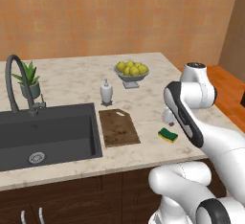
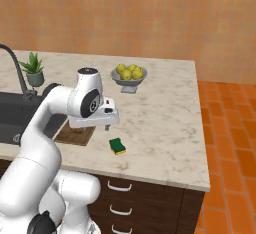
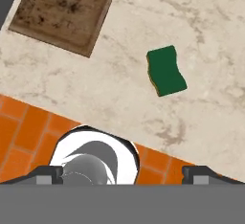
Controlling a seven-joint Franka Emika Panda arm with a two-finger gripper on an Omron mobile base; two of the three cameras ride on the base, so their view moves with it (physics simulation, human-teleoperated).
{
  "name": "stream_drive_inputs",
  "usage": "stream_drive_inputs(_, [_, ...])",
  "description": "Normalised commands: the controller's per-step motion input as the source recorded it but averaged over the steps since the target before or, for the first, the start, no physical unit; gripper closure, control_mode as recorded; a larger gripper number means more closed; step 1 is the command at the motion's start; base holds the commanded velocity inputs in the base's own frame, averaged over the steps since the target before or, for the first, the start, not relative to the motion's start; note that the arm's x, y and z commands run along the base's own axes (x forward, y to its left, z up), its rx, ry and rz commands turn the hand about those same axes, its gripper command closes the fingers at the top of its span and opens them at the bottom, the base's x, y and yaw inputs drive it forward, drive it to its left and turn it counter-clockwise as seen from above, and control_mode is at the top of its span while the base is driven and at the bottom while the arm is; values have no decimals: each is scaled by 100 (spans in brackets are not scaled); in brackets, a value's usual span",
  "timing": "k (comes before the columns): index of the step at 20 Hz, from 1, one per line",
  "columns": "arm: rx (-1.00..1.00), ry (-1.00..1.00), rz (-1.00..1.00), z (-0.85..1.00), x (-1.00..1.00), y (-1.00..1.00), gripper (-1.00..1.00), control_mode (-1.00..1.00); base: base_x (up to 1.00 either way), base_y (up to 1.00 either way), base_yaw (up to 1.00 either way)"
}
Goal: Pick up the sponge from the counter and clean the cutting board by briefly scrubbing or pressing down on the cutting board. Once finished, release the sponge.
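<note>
Beige marble-veined counter (image 1: 72,82) carries a flat, speckled dark wooden cutting board (image 1: 118,127), its long axis running front to back beside the black sink (image 1: 45,134). To its right, near the front edge, lies the small wavy-sided sponge (image 1: 168,135), green top up, angled diagonally. My elbow is bent, and my gripper (image 2: 107,123) hovers above the counter, fingers spread wide and empty.

The white arm is raised from the base and bent at the elbow, with the forearm reaching forward over the near edge of the tabletop (image 2: 165,128). The wrist is turned so the gripper (image 2: 100,126) is pointed straight down, held well above the surface. The two dark fingers (image 3: 43,174) are spread wide apart, with nothing held between them.
</note>
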Motion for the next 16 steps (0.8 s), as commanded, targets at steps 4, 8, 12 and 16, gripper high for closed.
stream_drive_inputs(4, [0,0,12,-53,35,-15,-100,-100,0,0,0])
stream_drive_inputs(8, [0,1,11,-52,38,-17,-100,-100,0,0,0])
stream_drive_inputs(12, [0,3,8,-36,37,-7,-100,-100,0,0,0])
stream_drive_inputs(16, [0,0,4,-33,43,-2,-100,-100,0,0,0])
